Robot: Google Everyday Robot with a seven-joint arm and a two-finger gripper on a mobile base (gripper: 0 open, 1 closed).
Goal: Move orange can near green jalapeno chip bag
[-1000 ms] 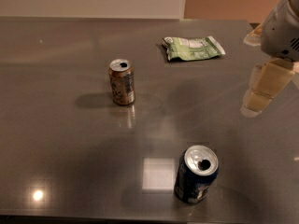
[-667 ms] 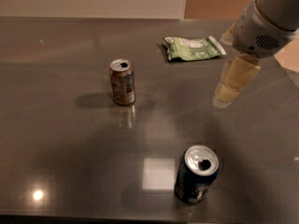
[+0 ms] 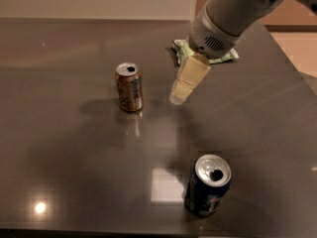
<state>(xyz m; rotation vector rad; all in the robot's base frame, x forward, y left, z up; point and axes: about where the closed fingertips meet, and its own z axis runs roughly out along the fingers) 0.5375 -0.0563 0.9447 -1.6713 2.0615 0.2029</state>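
The orange can (image 3: 129, 87) stands upright on the dark table (image 3: 59, 148), left of centre. The green jalapeno chip bag (image 3: 181, 50) lies flat at the back of the table, mostly hidden behind my arm; only its left and right edges show. My gripper (image 3: 179, 94) hangs from the grey arm that comes in from the upper right. Its pale fingers point down and left. Its tip is a little to the right of the orange can, apart from it, and holds nothing.
A dark blue can (image 3: 208, 185) stands upright near the front of the table, right of centre. The table's right edge (image 3: 297, 68) runs diagonally at the right, with pale floor beyond it.
My arm and gripper have swung left from the right edge of the view to just right of the orange can, now covering most of the chip bag. The cans have not moved.
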